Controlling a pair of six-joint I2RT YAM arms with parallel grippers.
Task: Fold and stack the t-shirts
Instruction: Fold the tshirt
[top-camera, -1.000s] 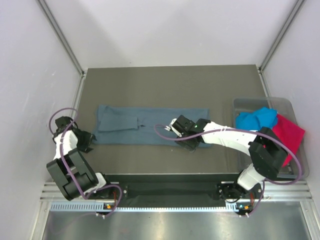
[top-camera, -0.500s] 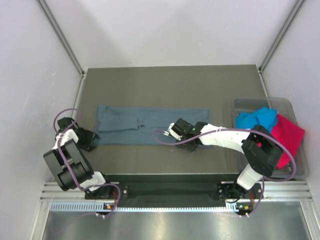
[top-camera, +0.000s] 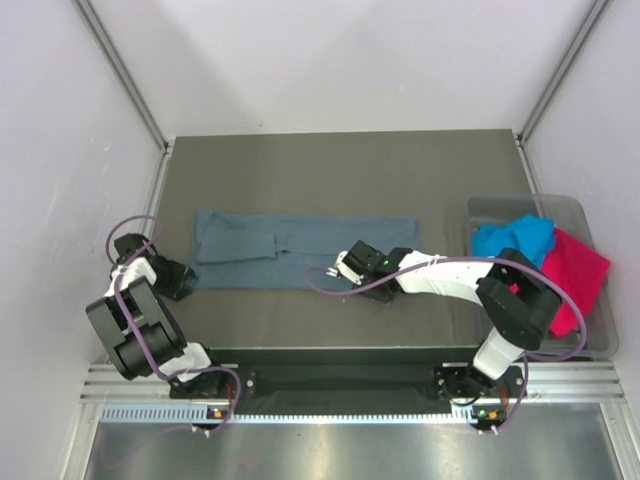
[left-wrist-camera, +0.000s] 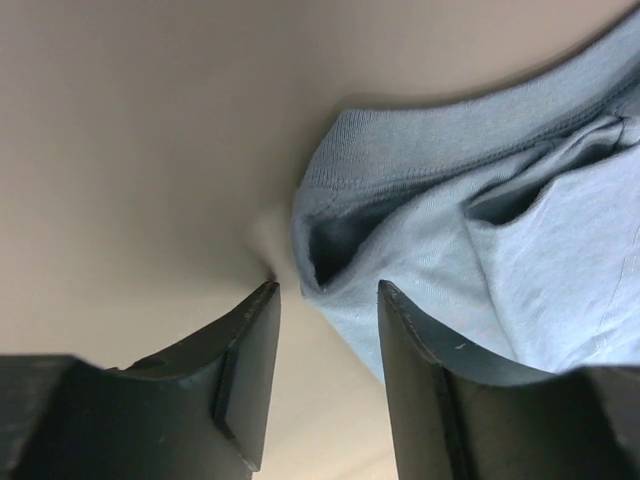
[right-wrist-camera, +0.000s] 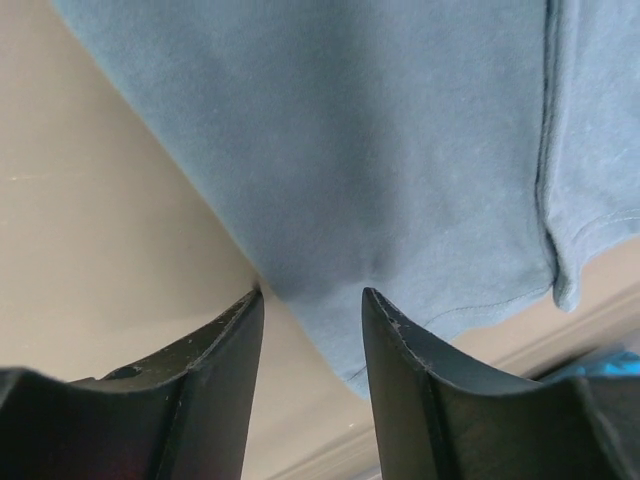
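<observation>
The slate-blue t-shirt (top-camera: 300, 248) lies on the table as a long flat strip, left to right. My left gripper (top-camera: 182, 280) is low at its near-left corner. In the left wrist view the open left gripper (left-wrist-camera: 325, 292) has the rolled corner of the shirt (left-wrist-camera: 480, 260) just beyond and partly between its fingers. My right gripper (top-camera: 348, 270) is at the strip's near edge, right of centre. In the right wrist view the open right gripper (right-wrist-camera: 312, 296) straddles that edge of the shirt (right-wrist-camera: 380, 150). A turquoise t-shirt (top-camera: 512, 238) and a magenta t-shirt (top-camera: 578, 268) lie crumpled at the right.
A clear plastic tub (top-camera: 500, 203) at the table's right edge holds the turquoise and magenta shirts; the magenta one hangs over its side. Dark grey table (top-camera: 330, 170) stretches behind the strip. White walls and metal posts close in the left, back and right.
The right gripper has lowered a little at the shirt's near edge. The left arm's elbow has swung left while its gripper stayed at the corner. Both pairs of jaws have narrowed.
</observation>
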